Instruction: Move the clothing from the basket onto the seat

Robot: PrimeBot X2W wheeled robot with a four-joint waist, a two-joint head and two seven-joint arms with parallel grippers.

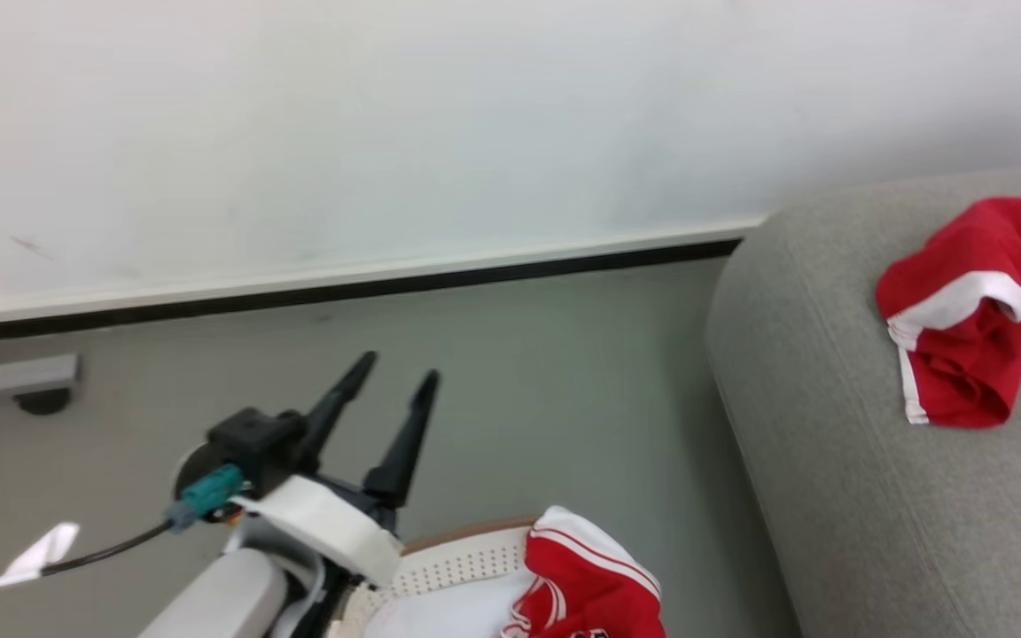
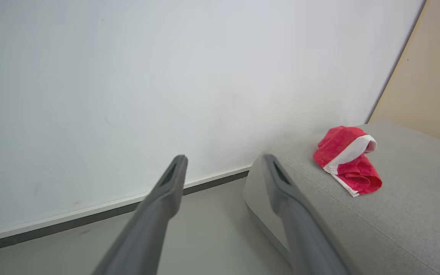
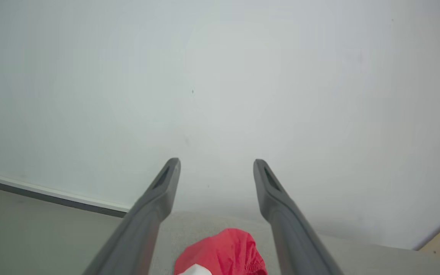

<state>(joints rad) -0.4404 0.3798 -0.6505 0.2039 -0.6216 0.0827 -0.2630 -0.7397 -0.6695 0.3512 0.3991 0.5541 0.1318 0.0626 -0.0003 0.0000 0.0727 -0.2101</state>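
One red garment with white trim (image 1: pixel 971 310) lies crumpled on the grey seat (image 1: pixel 830 443), also seen in the left wrist view (image 2: pixel 348 160) and low in the right wrist view (image 3: pixel 224 254). More red-and-white clothing (image 1: pixel 595 576) sits in the white perforated basket (image 1: pixel 466 563) at the bottom edge, beside a pale cloth (image 1: pixel 457 616). My left gripper (image 1: pixel 400 368) is open and empty above the floor, left of the basket. My right gripper (image 3: pixel 216 164) is open and points level toward the wall, with nothing between its fingers.
A white wall with a dark skirting strip (image 1: pixel 342 288) runs behind the grey floor (image 1: pixel 546 390). A grey bracket with a black foot (image 1: pixel 23 385) stands at the far left. A tan panel (image 2: pixel 430 76) rises beyond the seat.
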